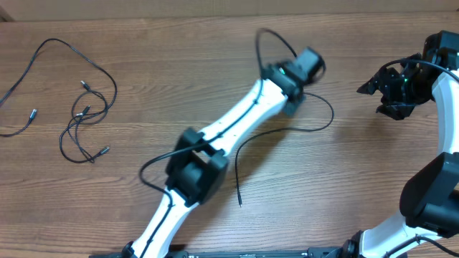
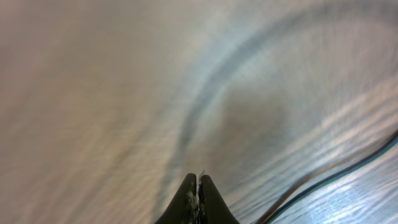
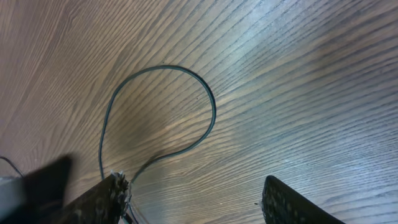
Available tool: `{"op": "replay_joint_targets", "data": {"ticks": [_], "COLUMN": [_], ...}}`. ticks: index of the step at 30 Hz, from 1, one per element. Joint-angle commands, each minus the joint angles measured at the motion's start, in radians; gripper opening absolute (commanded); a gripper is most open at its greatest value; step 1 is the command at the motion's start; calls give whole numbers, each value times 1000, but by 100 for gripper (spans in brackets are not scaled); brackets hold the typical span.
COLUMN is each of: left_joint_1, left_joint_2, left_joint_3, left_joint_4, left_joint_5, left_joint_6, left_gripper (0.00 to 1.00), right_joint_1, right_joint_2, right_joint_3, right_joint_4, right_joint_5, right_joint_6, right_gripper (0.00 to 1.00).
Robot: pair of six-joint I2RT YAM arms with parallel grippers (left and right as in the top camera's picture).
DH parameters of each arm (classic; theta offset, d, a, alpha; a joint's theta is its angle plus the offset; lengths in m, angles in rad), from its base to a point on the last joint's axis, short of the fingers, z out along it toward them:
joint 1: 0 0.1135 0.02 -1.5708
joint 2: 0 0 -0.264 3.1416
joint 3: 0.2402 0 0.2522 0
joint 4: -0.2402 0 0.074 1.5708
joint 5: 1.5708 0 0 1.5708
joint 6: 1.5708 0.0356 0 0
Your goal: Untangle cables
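My left gripper [image 1: 307, 66], jaws together at upper centre, and right gripper [image 1: 396, 92], jaws apart at right, sat away from the cables [image 1: 83, 110] knotted at upper left, and one loose strand [image 1: 237, 186] under my left arm [image 1: 237, 118] lay flat on the table, clear of that arm as it moved.

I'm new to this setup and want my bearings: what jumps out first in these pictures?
The white robot arm stretches diagonally across the middle of the brown wooden table, its left claw shut and that wrist view smeared with blur. At the table's left end lies a loose tangle of thin black cables with small plugs, and a single thin black cable curves beside the arm.
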Motion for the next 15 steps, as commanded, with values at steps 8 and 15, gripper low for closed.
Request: {"op": "replay_joint_targets", "data": {"ticks": [8, 15], "left_joint_1": [181, 267], "left_joint_2": [-182, -181], "left_joint_3": [101, 101], "left_joint_4": [-106, -151], "left_joint_5": [362, 557], "left_joint_6": [-119, -150], "left_gripper": [9, 20], "right_joint_1": [46, 87], "right_joint_2": [10, 61], "right_joint_3": [-37, -113], "right_joint_4": [37, 101], "right_joint_5": [-29, -107], "right_joint_6": [-77, -120], "right_gripper": [69, 71]}}
